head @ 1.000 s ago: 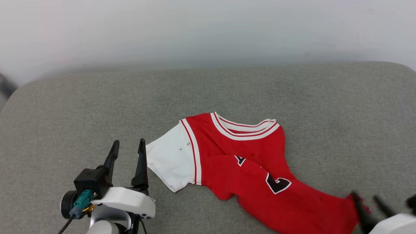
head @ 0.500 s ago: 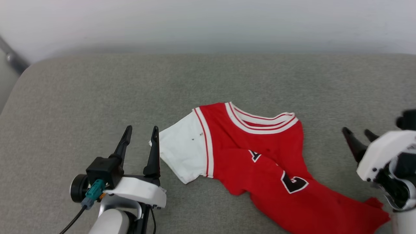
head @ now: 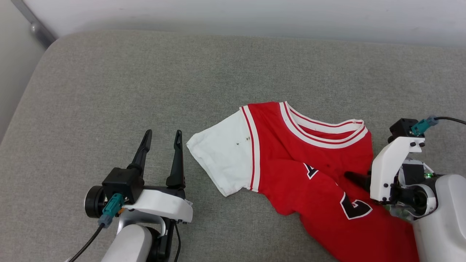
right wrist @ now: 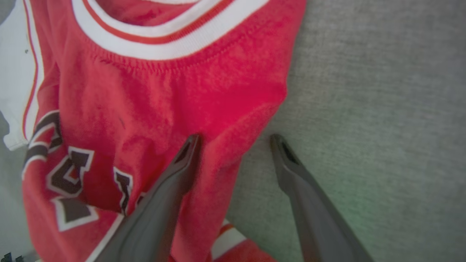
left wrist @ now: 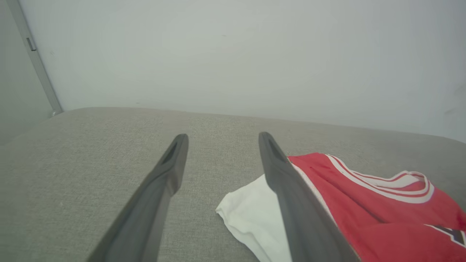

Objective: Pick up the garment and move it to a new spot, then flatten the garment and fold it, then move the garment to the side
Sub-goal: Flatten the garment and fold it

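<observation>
Grey upholstered cushion (head: 109, 91) carries crumpled red jersey-style T-shirt (head: 291, 160): limp, light. Left claw (head: 162, 134) apart just beside its white sleeve (head: 222, 160); right claw (right wrist: 235, 140) apart, straddling its red side edge (right wrist: 255, 120), likely best pinch point.

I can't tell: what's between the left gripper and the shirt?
Only bare grey cushion, seen in the head view, between left gripper and shirt.

a plain room — grey upholstered cushion (head: 145, 91) against white wall (head: 255, 14).
</observation>
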